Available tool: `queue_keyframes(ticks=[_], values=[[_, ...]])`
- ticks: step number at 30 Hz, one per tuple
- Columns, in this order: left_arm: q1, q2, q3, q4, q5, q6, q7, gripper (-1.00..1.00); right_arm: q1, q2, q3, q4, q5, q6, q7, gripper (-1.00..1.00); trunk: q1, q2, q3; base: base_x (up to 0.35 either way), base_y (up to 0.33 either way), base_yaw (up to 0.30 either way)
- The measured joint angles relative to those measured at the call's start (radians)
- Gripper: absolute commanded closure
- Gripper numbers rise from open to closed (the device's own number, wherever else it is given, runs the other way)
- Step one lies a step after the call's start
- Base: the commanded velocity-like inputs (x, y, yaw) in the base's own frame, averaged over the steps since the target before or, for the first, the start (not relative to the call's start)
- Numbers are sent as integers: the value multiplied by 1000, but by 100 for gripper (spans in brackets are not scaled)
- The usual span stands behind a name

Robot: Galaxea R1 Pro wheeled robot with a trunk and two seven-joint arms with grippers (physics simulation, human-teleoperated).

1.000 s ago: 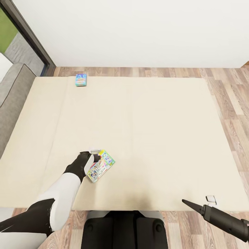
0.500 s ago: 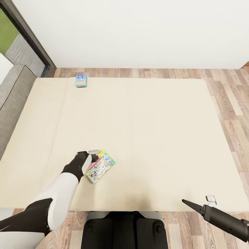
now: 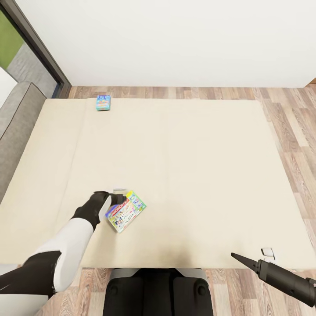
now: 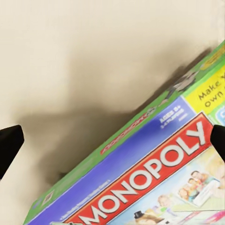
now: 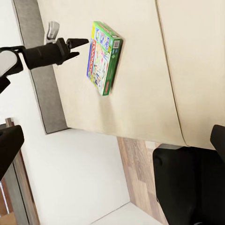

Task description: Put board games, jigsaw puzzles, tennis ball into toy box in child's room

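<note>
A Monopoly board game (image 3: 127, 210) with a green edge lies on the cream bed (image 3: 184, 166), near its front left. My left gripper (image 3: 116, 196) is open at the box's left edge, one finger on each side of that corner. In the left wrist view the Monopoly box (image 4: 154, 178) sits close, between my spread fingertips. The right wrist view shows the same box (image 5: 104, 56) lying flat beside the left gripper (image 5: 65, 36). A second, small blue board game (image 3: 103, 102) rests at the bed's far left corner. My right gripper (image 3: 254, 258) hangs open and empty off the bed's front right.
A grey padded headboard (image 3: 15, 123) runs along the bed's left side. A dark door frame (image 3: 37, 44) and a white wall stand behind. Wood floor (image 3: 289, 127) lies to the right of the bed and beyond it. My dark base (image 3: 158, 292) is against the bed's front edge.
My left hand has drawn a little to the left. The Monopoly box's left side is now less covered and shows its red band. The right arm has stayed still.
</note>
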Motion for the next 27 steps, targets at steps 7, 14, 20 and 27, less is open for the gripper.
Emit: queue_keyframes(ticks=[7, 14, 20, 27], values=[[0, 6, -65, 1, 2, -5, -49, -100, 0, 0, 0, -1, 0, 0, 0, -100, 0, 0, 0, 0, 0, 0], [-1, 6, -81, 1, 3, -6, -62, -100, 0, 0, 0, 0, 0, 0, 0, -100, 0, 0, 0, 0, 0, 0], [-1, 6, -84, 1, 3, -6, -100, -100, 0, 0, 0, 1, 0, 0, 0, -100, 0, 0, 0, 0, 0, 0], [-1, 7, -86, 2, 0, -8, -162, -100, 0, 0, 0, 2, 0, 0, 0, -100, 0, 0, 0, 0, 0, 0]])
